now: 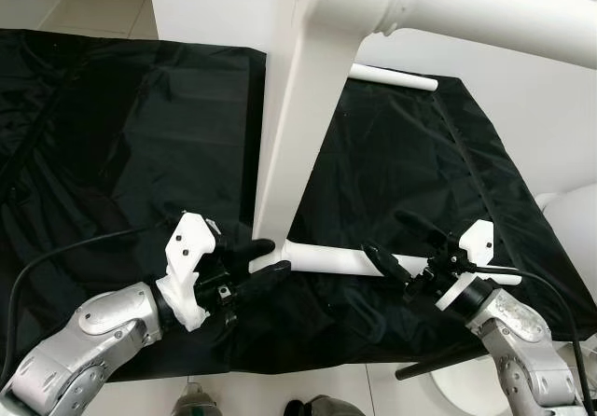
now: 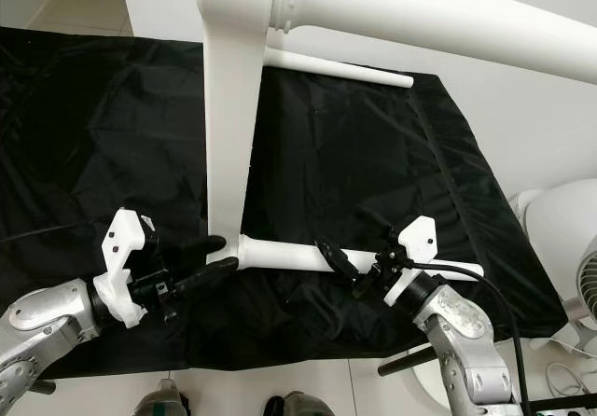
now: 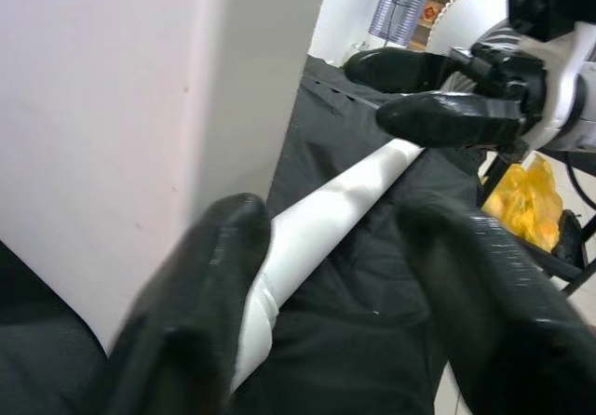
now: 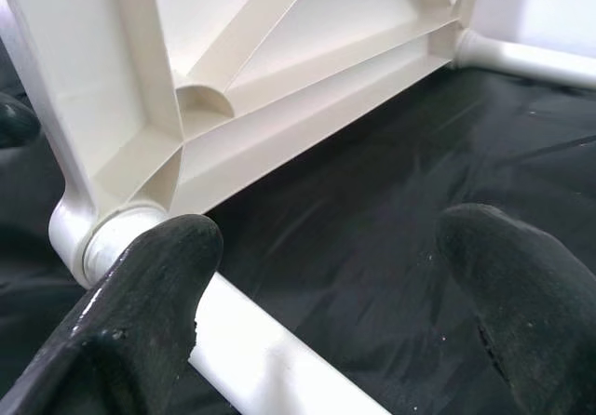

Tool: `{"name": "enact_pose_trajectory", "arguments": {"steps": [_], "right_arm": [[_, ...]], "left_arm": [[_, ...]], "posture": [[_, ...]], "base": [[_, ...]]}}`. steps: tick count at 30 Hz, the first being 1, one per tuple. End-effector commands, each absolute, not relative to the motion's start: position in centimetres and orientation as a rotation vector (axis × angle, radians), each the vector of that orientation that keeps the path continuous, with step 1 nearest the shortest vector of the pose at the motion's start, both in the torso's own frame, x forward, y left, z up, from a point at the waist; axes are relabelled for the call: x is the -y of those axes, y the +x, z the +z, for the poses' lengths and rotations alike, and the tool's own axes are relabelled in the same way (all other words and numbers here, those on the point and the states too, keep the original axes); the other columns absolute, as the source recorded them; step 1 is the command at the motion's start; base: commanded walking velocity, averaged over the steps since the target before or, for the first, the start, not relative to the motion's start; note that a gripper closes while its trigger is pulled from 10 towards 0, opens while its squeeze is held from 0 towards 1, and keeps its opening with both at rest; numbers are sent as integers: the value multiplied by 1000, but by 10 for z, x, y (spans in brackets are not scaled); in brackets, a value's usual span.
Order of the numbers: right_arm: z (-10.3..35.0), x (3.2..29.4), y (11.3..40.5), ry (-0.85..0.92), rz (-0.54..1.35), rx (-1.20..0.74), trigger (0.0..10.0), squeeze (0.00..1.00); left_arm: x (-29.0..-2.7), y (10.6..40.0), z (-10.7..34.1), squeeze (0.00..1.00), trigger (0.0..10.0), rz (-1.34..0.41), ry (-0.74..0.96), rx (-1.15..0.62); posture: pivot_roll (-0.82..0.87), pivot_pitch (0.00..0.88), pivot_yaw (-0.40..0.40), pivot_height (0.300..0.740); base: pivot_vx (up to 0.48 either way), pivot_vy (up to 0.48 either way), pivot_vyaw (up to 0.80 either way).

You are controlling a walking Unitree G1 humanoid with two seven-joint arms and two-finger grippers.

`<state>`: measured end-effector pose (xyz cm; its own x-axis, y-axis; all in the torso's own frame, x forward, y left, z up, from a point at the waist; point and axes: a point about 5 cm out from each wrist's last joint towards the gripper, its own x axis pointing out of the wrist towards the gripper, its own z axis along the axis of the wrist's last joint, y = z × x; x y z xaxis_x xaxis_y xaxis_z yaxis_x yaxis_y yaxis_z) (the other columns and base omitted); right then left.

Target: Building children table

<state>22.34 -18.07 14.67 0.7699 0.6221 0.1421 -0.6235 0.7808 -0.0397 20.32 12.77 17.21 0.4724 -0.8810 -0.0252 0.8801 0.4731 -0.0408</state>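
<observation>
Table top (image 1: 289,127), white plastic, stands on its edge on the black sheet (image 1: 121,136) that covers a table, its ribbed underside facing the robot's right. A white table leg (image 1: 326,259) lies flat on the sheet, one end seated in the lower corner socket (image 4: 107,238) of the top, its long axis running from that socket toward the robot's right. Further legs project from other corners: one large in the foreground at the top of the head views (image 1: 485,6), one lying on the sheet behind (image 1: 396,77). The left gripper (image 1: 266,257) is at the socket end, fingers parted to either side of the leg just beside the joint, not visibly pressing it. The right gripper (image 1: 396,248) is at mid-leg, fingers spread wide; one finger (image 4: 140,313) rests against the leg, the other stands clear above the sheet. Judgement: the left gripper is nearer the joint; the right is placed to push or turn along the leg's axis. A fan (image 2: 560,239) stands beyond the sheet at right.
</observation>
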Motion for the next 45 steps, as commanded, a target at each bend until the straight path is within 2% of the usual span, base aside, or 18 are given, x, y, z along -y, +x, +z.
{"name": "enact_pose_trajectory", "arguments": {"steps": [1,8,9,11,12,16,22,25,30,34,35,39,41,45], "right_arm": [[149,185,221,25,634,155,10000,0],[151,181,212,48,580,154,10000,0],[150,179,210,48,574,150,10000,0],[150,179,210,48,574,150,10000,0],[149,179,208,47,572,144,10000,0],[144,178,208,30,561,129,10000,0],[142,178,211,20,541,125,10000,0],[136,180,220,-9,388,157,10000,0],[135,181,221,-13,347,165,10000,0],[131,179,221,-2,266,177,10000,0],[128,179,220,-3,238,181,10000,0],[126,179,220,-5,221,184,10000,0],[121,179,223,-11,181,189,10000,0],[115,179,229,-21,137,176,10000,0]], "left_arm": [[-127,202,175,1000,10000,-1059,12,-37],[-130,205,176,1000,10000,-962,66,20],[-132,204,175,714,10000,-944,80,39],[-132,204,175,714,10000,-944,80,39],[-133,202,175,0,10000,-933,93,64],[-137,196,178,0,10000,-933,43,136],[-141,196,175,0,10000,-914,65,146],[-138,202,162,0,10000,-901,170,151],[-137,203,158,0,10000,-901,179,146],[-132,206,151,0,10000,-925,218,176],[-131,209,149,0,10000,-942,217,172],[-131,211,147,0,10000,-951,212,169],[-132,221,144,0,10000,-954,184,153],[-130,231,139,0,10000,-948,164,137]], "posture": [[107,92,-115,740],[115,94,-128,740],[120,93,-132,740],[120,93,-132,740],[124,92,-132,740],[137,91,-136,740],[140,89,-136,740],[129,76,-128,740],[129,76,-128,740],[116,63,-100,740],[107,50,-69,740],[107,50,-69,740],[100,20,-18,740],[96,12,-1,740]], "base": [[0,0,0],[0,0,0],[0,0,0],[0,0,0],[0,0,0],[0,0,0],[0,0,0],[0,0,0],[0,0,0],[0,0,0],[0,0,0],[0,0,0],[0,0,0],[0,0,0]]}}
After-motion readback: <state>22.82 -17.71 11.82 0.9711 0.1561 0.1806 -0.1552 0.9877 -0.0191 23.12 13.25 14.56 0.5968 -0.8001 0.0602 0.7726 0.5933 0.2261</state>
